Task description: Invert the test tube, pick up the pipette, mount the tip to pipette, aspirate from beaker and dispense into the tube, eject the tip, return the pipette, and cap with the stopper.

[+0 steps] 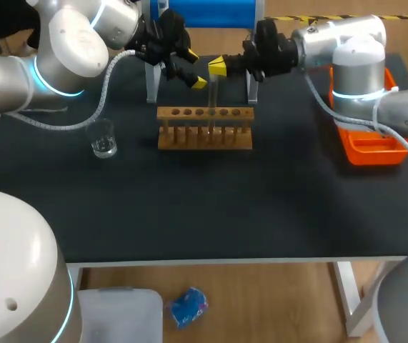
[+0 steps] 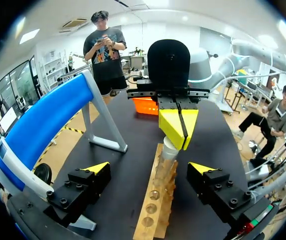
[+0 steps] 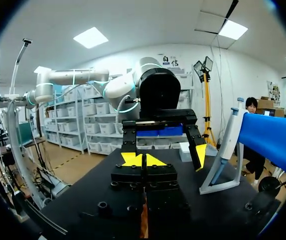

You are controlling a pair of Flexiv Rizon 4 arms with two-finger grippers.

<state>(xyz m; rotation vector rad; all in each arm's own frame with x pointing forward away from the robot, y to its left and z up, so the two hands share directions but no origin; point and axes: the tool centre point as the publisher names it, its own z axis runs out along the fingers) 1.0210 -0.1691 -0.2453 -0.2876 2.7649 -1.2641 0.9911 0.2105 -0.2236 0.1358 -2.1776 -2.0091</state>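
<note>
A clear test tube [image 1: 213,96] stands upright in the wooden rack [image 1: 204,136] at the back middle of the table. My right gripper [image 1: 218,66] is shut, its yellow tips pressed together right at the tube's top [image 2: 168,149]. I see nothing between them in the right wrist view [image 3: 143,160]. My left gripper [image 1: 194,69] faces it from the other side, open wide [image 2: 150,170], with the tube ahead between its fingers and untouched. The pipette [image 3: 227,145] leans in the blue stand [image 1: 211,14] behind the rack. A glass beaker [image 1: 103,141] sits left of the rack.
An orange tray [image 1: 369,146] lies at the right side of the table, under my right arm. The stand's grey legs [image 1: 153,82] rise just behind the rack's ends. The rack's other holes [image 2: 150,207] hold nothing.
</note>
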